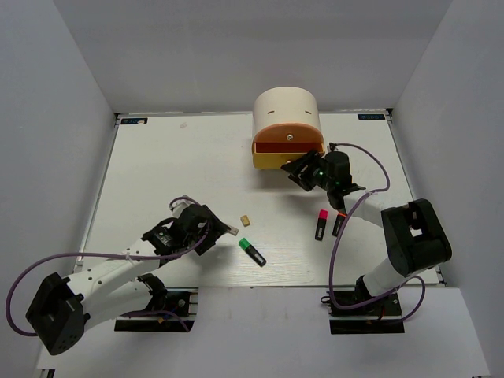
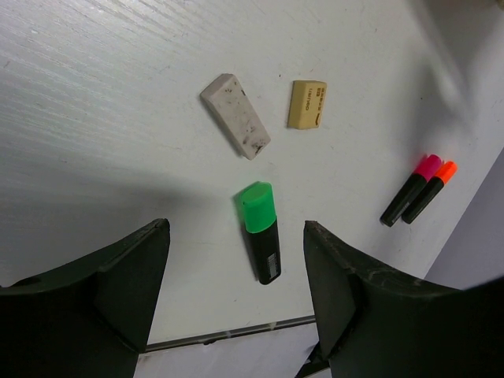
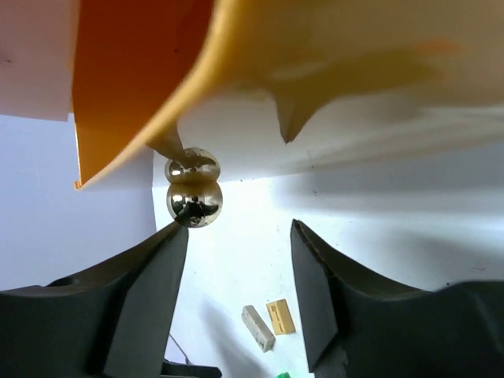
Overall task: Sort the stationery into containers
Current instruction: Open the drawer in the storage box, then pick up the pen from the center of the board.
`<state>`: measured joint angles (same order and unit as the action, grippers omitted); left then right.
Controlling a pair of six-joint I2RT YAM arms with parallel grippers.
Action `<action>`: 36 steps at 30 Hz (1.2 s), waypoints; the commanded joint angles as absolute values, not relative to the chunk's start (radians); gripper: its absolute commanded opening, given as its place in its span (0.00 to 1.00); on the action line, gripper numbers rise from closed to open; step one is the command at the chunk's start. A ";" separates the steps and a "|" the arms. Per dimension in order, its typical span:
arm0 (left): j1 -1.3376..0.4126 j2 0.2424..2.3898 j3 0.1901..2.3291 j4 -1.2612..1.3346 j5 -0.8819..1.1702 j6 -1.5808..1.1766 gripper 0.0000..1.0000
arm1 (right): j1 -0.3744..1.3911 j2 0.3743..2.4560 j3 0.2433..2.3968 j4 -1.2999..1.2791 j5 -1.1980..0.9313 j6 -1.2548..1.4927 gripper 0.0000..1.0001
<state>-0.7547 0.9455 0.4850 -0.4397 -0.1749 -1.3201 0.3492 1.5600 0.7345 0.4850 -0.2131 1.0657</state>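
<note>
A green-capped highlighter (image 1: 253,251) lies near the front of the table, and in the left wrist view (image 2: 262,232) it lies just ahead of my open, empty left gripper (image 2: 236,291). The grey eraser (image 2: 235,126) and tan eraser (image 2: 307,104) lie beyond it. The pink-capped (image 1: 321,225) and orange-capped (image 1: 339,224) highlighters lie side by side to the right. My right gripper (image 1: 302,169) is open at the front of the yellow drawer (image 1: 272,161). The drawer's brass knob (image 3: 194,202) sits at the tip of the left finger (image 3: 157,268), not between the jaws. The orange drawer (image 1: 287,135) is above it. No other pens are in view.
The cream half-cylinder unit (image 1: 285,109) stands at the table's far middle. The table's front edge (image 2: 228,335) runs just under my left gripper. Grey walls enclose the table on both sides and at the back.
</note>
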 commanded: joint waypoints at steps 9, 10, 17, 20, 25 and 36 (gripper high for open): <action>-0.753 1.047 0.564 -0.368 -0.098 -1.221 0.82 | 0.348 1.422 0.643 0.419 -0.285 1.003 0.64; -0.753 1.070 0.575 -0.368 -0.089 -1.198 0.83 | 0.347 1.399 0.629 0.410 -0.293 0.999 0.64; -0.772 1.324 0.747 -0.445 -0.025 -1.123 0.83 | 0.345 1.299 0.604 0.345 -0.359 0.856 0.63; -0.772 1.377 0.799 -0.497 -0.014 -1.132 0.73 | 0.339 1.260 0.624 0.336 -0.376 0.766 0.62; -0.772 1.435 0.889 -0.598 0.006 -1.152 0.59 | 0.310 1.233 0.678 0.315 -0.414 0.640 0.59; -0.821 1.517 0.979 -0.693 0.026 -1.213 0.66 | 0.259 1.192 0.727 0.318 -0.575 0.453 0.62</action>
